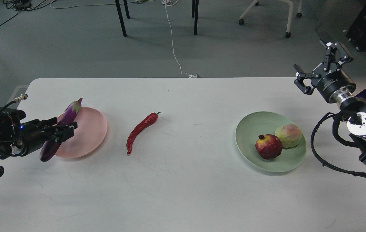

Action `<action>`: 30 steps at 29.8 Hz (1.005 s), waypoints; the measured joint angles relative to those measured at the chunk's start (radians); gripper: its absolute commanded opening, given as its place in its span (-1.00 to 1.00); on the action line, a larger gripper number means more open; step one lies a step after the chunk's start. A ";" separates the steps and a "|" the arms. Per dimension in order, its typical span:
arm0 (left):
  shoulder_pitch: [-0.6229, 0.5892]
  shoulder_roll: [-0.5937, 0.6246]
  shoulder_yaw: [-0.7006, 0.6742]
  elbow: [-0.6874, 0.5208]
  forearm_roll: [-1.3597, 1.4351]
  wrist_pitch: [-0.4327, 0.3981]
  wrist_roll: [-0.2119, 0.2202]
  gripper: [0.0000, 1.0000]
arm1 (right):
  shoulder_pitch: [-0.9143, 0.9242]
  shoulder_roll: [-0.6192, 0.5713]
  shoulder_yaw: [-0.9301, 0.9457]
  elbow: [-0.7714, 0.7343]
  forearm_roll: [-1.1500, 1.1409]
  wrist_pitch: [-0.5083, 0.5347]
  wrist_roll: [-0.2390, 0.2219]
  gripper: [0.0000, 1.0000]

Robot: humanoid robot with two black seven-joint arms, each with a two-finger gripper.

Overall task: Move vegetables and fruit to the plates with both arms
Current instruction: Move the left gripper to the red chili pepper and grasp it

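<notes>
The left gripper (61,129) is pinching the eggplant (63,127) around its middle. The long purple eggplant is sitting tilted, with its pale cap pointing up and away, over the left edge of the pink plate (87,135). Whether the eggplant is touching the plate cannot be told. The red chili pepper (140,131) is lying on the white table (183,187), just to the right of the pink plate and not touching it. The pale green plate (253,129) is sitting far over on the right side. The pomegranate (268,146) and the yellow-green fruit (288,135) are resting on it, side by side and touching. The right gripper (323,66) is hanging in the air past the green plate with its fingers spread wide, holding nothing.
</notes>
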 measured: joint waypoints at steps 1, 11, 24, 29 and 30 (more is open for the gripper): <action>-0.015 0.000 0.000 0.000 0.002 0.000 0.000 0.66 | -0.004 0.000 0.000 0.001 0.000 0.000 0.000 0.98; -0.258 -0.162 0.130 0.000 0.096 -0.013 0.055 0.59 | -0.023 -0.010 0.007 0.006 0.000 0.000 0.012 0.98; -0.276 -0.398 0.291 0.075 0.132 -0.010 0.088 0.21 | -0.025 -0.014 0.011 0.007 0.000 0.000 0.012 0.98; -0.265 -0.417 0.315 0.081 0.140 -0.007 0.087 -0.24 | -0.036 -0.014 0.016 0.007 0.000 0.000 0.012 0.98; -0.263 -0.418 0.318 0.083 0.141 -0.007 0.087 -0.38 | -0.037 -0.013 0.017 0.007 0.000 0.000 0.012 0.98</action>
